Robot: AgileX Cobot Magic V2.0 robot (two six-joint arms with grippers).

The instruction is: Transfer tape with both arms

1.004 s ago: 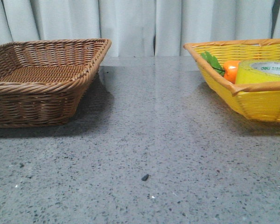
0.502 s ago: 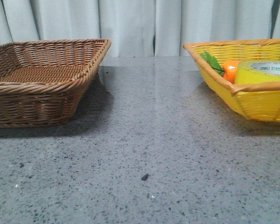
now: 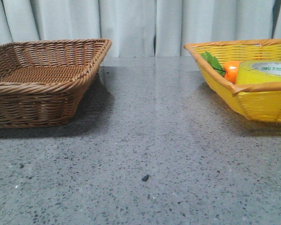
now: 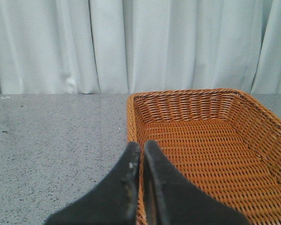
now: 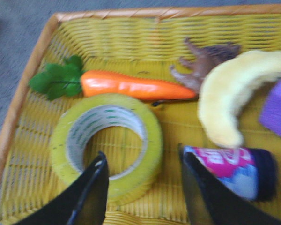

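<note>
The right gripper [image 5: 143, 173] hangs over the yellow basket [image 5: 131, 33] with its two dark fingers spread wide apart and nothing between them. One finger [image 5: 91, 197] overlaps the near edge of the tape [image 5: 150, 140]; the other finger [image 5: 206, 192] stands off the roll's side, in front of a pink-and-blue wrapped item [image 5: 236, 171]. The tape lies flat on the floor of the yellow basket, hole upward, its white core printed in green. Just beyond the tape lies an orange carrot [image 5: 131, 86] with green leaves, close to the roll's rim. To the far side of the carrot's tip from the tape sits a brown, spiky-looking object [image 5: 203, 63], too blurred to tell what it is. Beside it curves a pale yellow banana [image 5: 234, 96], and a purple block [image 5: 278, 112] shows past the banana at the picture's edge.

The left gripper [image 4: 141, 147] has its two black fingers pressed together, holding nothing, pointing level toward the brown wicker basket [image 4: 201, 140], short of it.

In the front view the tape [image 3: 264, 71] shows above the yellow basket's rim [image 3: 253, 101], with the carrot [image 3: 232, 71] next to it. The brown wicker basket [image 3: 42, 82] stands well apart from the tape, across the grey speckled table [image 3: 150, 154], in front of a pale curtain [image 3: 140, 23]
</note>
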